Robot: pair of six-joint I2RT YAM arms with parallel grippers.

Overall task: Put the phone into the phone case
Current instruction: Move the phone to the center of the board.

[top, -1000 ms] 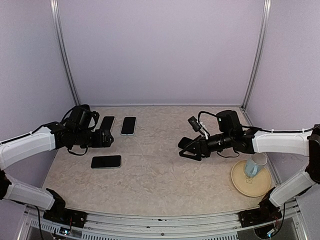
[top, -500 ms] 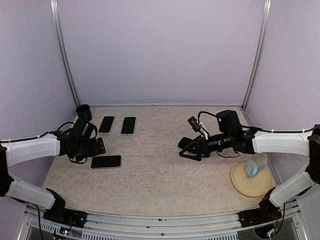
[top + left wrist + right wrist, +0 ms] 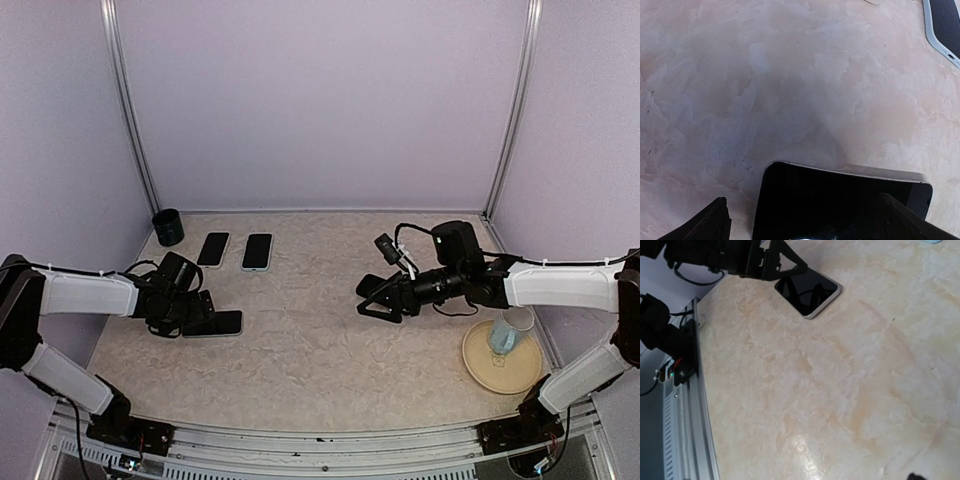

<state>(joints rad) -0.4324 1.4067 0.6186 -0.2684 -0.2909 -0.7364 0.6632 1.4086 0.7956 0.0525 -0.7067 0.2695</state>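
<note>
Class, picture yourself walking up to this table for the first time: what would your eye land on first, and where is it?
The left claw, open, straddles one end of a dark phone at the near left of the table. The right claw hangs open above the middle, while a pale blue cup stands on a tan plate at the near right.

The phone [image 3: 229, 322] is glossy black with a silver-grey rim; the table [image 3: 310, 345] is beige, marble-veined.
</note>
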